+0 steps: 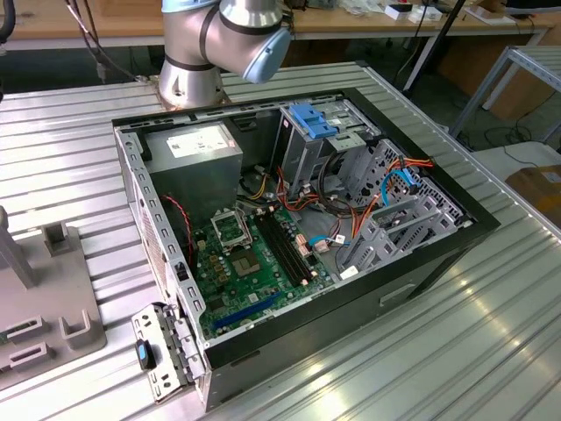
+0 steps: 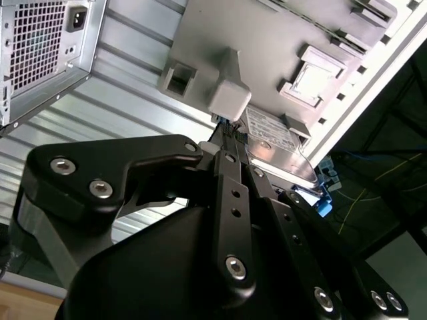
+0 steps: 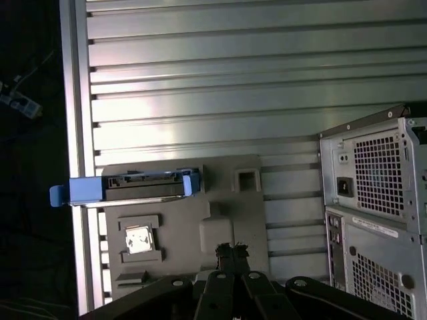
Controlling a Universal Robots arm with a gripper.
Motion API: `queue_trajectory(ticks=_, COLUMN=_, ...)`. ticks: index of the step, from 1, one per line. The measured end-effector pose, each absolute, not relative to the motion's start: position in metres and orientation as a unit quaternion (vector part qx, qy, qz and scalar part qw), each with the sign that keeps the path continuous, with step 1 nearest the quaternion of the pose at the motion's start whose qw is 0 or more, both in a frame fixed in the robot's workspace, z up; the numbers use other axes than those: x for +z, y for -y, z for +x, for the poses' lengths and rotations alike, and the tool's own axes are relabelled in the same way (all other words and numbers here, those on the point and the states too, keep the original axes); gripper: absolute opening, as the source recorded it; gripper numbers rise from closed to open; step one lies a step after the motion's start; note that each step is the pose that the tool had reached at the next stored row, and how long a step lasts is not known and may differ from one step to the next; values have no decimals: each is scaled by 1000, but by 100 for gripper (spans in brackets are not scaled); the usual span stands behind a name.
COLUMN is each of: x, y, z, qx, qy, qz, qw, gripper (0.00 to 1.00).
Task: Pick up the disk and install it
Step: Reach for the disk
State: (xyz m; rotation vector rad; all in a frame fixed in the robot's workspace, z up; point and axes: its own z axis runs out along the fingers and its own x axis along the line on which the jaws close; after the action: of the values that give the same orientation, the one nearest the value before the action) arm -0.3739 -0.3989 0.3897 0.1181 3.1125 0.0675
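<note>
Black linkage arms of the gripper (image 3: 231, 251) occupy the foreground in both wrist views. They converge on fingertips that are drawn together with nothing between them, so the claw is closed and empty. The fingertips hang above a grey fixture plate (image 3: 175, 175) that rests on the ribbed aluminium table (image 3: 200, 80), beside the rear of the open computer case (image 3: 373, 193). The disk (image 3: 143, 188) stands on its edge in a slot of that plate, across one end of the plate and out to the table's edge rail. Its blue carrier rails are visible, and one blue end projects past the rail. In the second wrist view the disk (image 2: 277, 147) shows its silver face and white label just beyond the fingertips. The disk's long axis runs parallel to the table ribs. It lies away from the case, diagonally across the plate from the claw, with a square chip (image 3: 139, 239) seated in a holder near it. Judged from the first wrist view, the two fingertips sit side by side along the disk's long axis rather than across its thin dimension. The claw is offset from the disk and not over it.
</note>
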Motion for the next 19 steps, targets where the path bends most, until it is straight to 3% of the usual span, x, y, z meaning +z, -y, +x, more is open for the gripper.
queue_trajectory(ticks=19, x=390, y=399, z=-415, qx=22, qy=-999, qz=38, qw=13, gripper=11)
